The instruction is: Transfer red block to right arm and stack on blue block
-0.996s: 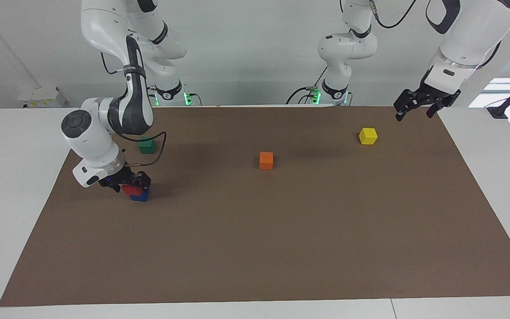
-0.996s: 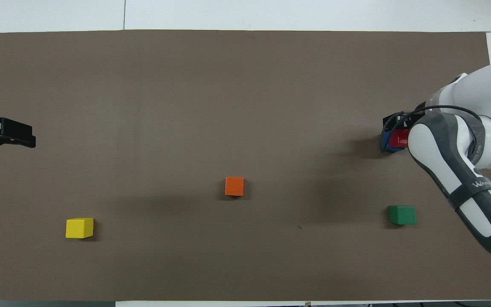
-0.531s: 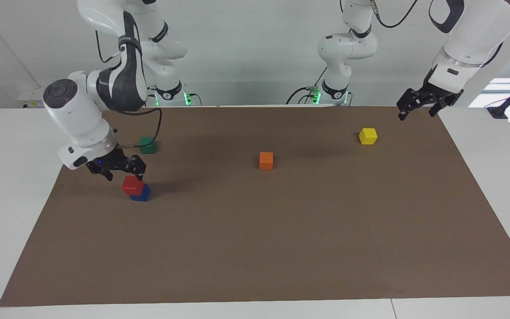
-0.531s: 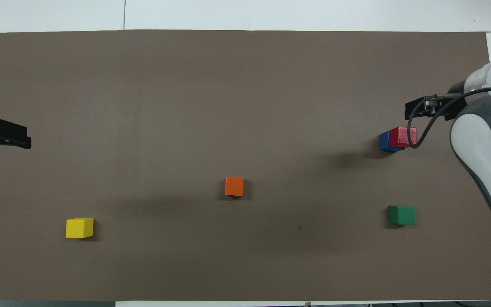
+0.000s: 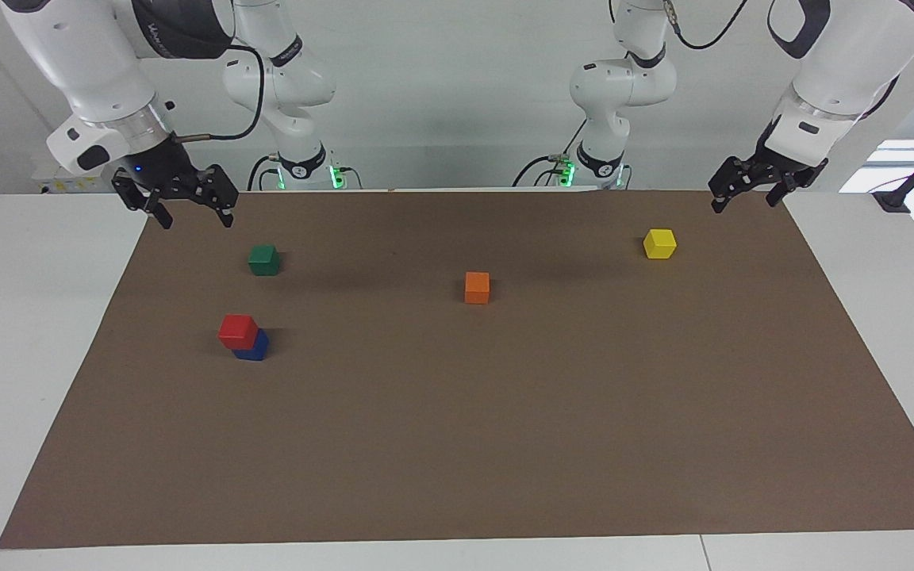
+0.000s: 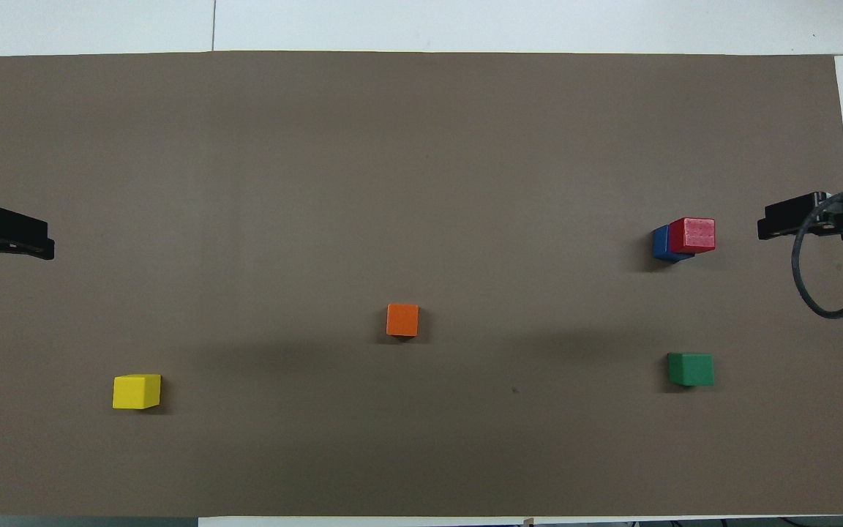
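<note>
The red block (image 5: 236,331) (image 6: 692,235) rests on top of the blue block (image 5: 254,346) (image 6: 660,243), set a little off-centre so that part of the blue one shows. The stack stands toward the right arm's end of the mat. My right gripper (image 5: 195,217) (image 6: 787,219) hangs open and empty, raised over the mat's edge at that end, well clear of the stack. My left gripper (image 5: 745,205) (image 6: 23,241) waits open and empty above the mat's edge at the left arm's end.
A green cube (image 5: 264,259) (image 6: 690,369) sits nearer to the robots than the stack. An orange cube (image 5: 477,287) (image 6: 402,320) lies mid-mat, and a yellow cube (image 5: 659,243) (image 6: 136,391) toward the left arm's end. The brown mat (image 5: 505,444) covers the white table.
My right gripper has come off the red block, risen and moved out toward the mat's edge. The red block stays on the blue one. The left arm has barely moved.
</note>
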Robot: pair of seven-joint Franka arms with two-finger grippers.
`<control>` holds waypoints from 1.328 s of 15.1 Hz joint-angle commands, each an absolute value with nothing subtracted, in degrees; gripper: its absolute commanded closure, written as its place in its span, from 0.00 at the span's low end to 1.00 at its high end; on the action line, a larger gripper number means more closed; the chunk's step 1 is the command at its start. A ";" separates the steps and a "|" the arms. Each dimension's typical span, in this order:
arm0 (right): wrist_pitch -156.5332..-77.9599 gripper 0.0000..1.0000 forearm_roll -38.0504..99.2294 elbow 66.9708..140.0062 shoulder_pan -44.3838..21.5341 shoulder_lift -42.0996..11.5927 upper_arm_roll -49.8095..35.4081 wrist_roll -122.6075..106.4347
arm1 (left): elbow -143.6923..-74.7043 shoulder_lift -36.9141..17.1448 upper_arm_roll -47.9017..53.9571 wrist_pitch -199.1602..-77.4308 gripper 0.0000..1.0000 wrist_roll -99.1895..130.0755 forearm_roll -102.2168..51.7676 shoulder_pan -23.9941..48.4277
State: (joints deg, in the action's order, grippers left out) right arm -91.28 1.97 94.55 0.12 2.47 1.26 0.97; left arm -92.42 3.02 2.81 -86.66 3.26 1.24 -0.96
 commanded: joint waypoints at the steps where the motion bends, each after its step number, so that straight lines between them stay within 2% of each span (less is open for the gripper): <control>1: -90.26 0.00 1.32 93.34 0.35 1.23 0.97 2.90 | -92.29 4.48 2.81 -85.61 0.00 2.55 2.02 0.09; 8: -92.20 0.00 -1.05 93.96 0.53 1.41 0.97 2.81 | -93.08 5.19 2.02 -85.61 0.00 3.16 1.85 -0.70; 20: -91.23 0.00 -1.05 94.22 0.79 1.58 0.97 0.63 | -93.08 5.27 2.02 -85.61 0.00 3.16 1.85 -0.88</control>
